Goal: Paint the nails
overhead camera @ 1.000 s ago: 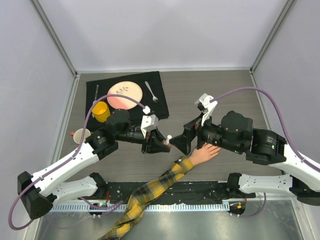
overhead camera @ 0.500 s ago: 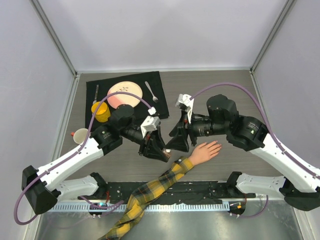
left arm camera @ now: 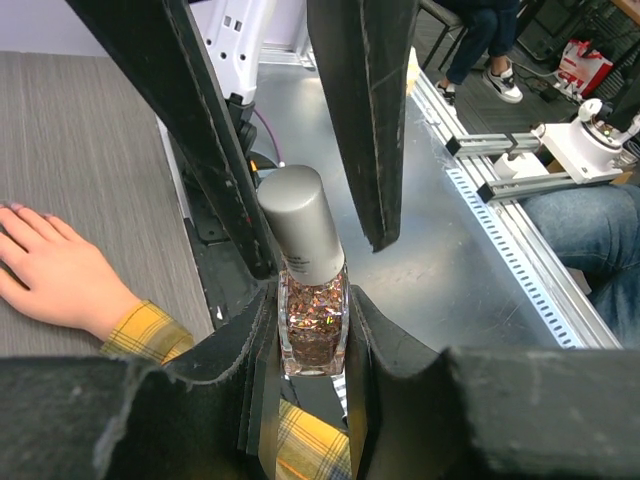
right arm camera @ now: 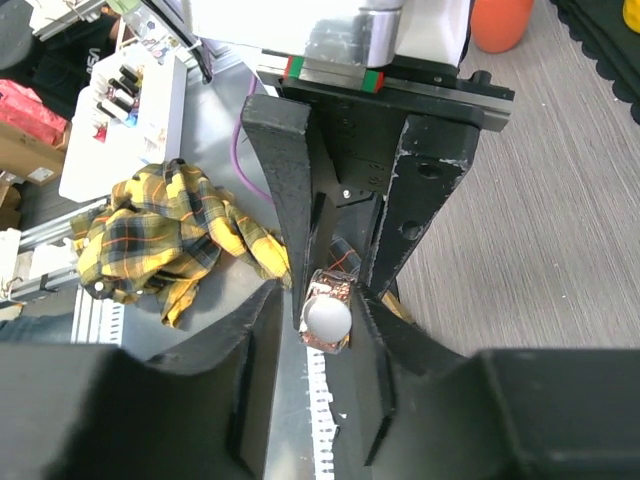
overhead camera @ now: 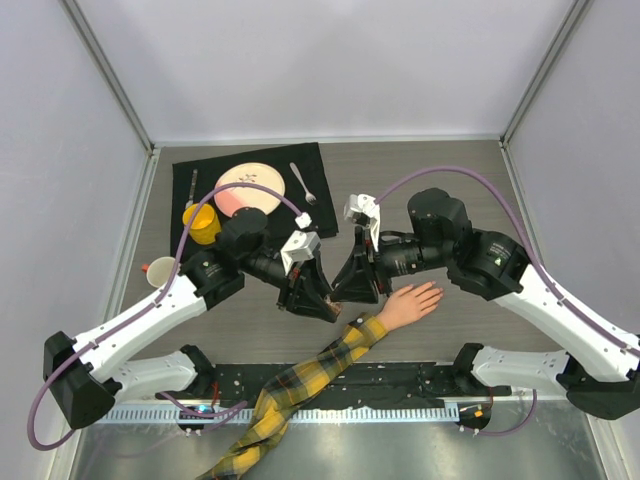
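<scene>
My left gripper (left arm camera: 312, 300) is shut on a square glass bottle of coppery glitter polish (left arm camera: 312, 325). It holds the bottle above the table, beside the wrist of the mannequin hand (overhead camera: 410, 303). My right gripper (right arm camera: 322, 300) faces it, its two fingers (left arm camera: 360, 110) straddling the bottle's silver cap (right arm camera: 328, 318). The jaws are narrow, with a thin gap showing on one side of the cap. The pale hand lies flat with its fingers close together, and its tiny nails (left arm camera: 12, 207) look bare. The plaid sleeve (overhead camera: 310, 375) runs off toward the near edge.
A black placemat (overhead camera: 318, 165) at the back left carries a pink plate (overhead camera: 250, 190), a fork (overhead camera: 303, 184) and a yellow cup (overhead camera: 202, 222). A white cup (overhead camera: 162, 270) stands by the left wall. The metal rail and arm bases line the near edge.
My right arm has swung left from over the hand to the bottle, and its jaws have narrowed around the cap. My left gripper has shifted slightly, still holding the bottle.
</scene>
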